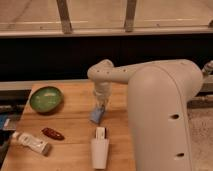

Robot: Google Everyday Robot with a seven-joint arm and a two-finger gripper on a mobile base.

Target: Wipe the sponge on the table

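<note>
1. Hanging the end effector (101, 104) low over the middle of the desk (75, 112), under the bent wrist of the white arm (155, 100).
2. Gripping the sponge (97, 116) by its upper end, with the fingers closed on it.
3. Holding the sponge tilted, its lower edge down at the desk surface near the centre.
4. Sharing the desk with a green bowl (46, 98) near the far left corner, well apart from the sponge.
5. Standing at the near edge: a white cup (99, 153), with a small white object (100, 133) just behind it.
6. Lying toward the near left corner: a red object (52, 133) beside a white tube (32, 143).
</note>
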